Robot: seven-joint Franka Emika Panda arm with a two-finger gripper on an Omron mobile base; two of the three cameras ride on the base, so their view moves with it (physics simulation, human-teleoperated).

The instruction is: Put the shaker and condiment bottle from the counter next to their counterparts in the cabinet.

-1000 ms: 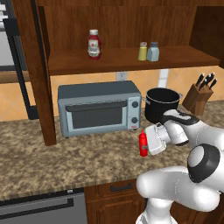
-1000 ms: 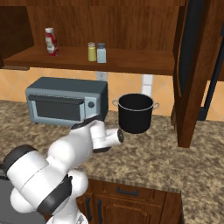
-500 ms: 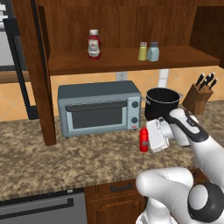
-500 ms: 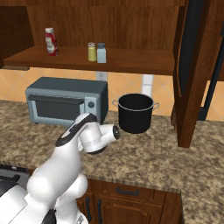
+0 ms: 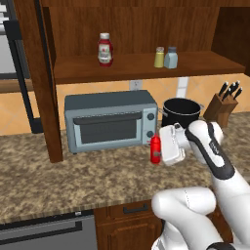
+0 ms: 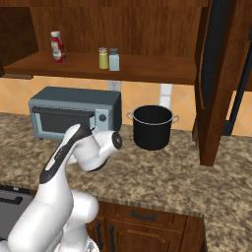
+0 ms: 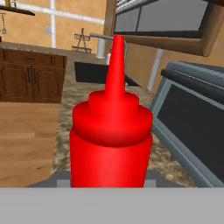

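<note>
My gripper (image 5: 159,150) is shut on the condiment bottle (image 5: 155,149), a slim all-red squeeze bottle held upright just right of the toaster oven's front. The hand view has that bottle (image 7: 111,144) close up, nozzle pointing up, and it hides my fingertips. Below it lies the speckled counter (image 5: 73,176). On the cabinet shelf (image 5: 136,69) the pale blue-grey shaker (image 5: 171,57) stands touching or nearly touching the yellowish-green shaker (image 5: 159,57). The wide red bottle with a white cap (image 5: 104,49) stands further left. The right base view shows the same shakers (image 6: 114,59) and the wide bottle (image 6: 57,47).
A grey toaster oven (image 5: 110,122) sits on the counter under the shelf. A black pot (image 5: 181,111) stands behind my hand, with a knife block (image 5: 222,105) to its right. A thick cabinet post (image 5: 41,78) comes down at the left, another (image 6: 216,83) at the right.
My hand has lifted the red bottle a little and carried it slightly left toward the toaster oven. The arm's elbow has swung downward in the base views and the jaws have tightened a touch.
</note>
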